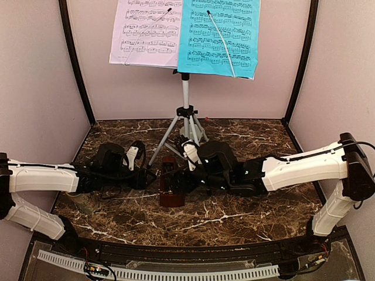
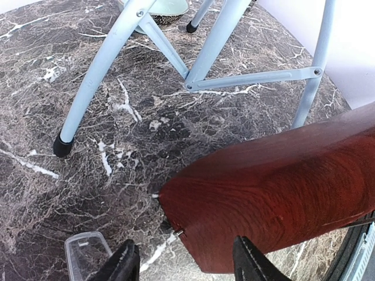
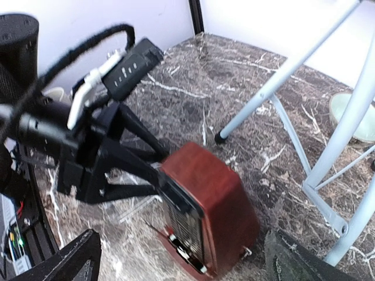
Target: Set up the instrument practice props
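Now the left hand [image 3: 160, 171] was part open beside the metronome [image 3: 208, 205]; the right hand [image 3: 181, 263] stood spread.
Knocked askew, it could have toppled onto the desk [image 1: 234, 216].

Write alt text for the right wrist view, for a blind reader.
A reddish-brown wooden metronome sits on the dark marble table, with the left gripper's black fingers reaching its left edge. The right gripper's fingers sit wide open in the bottom corners, and the music stand's pale legs cross the right side.
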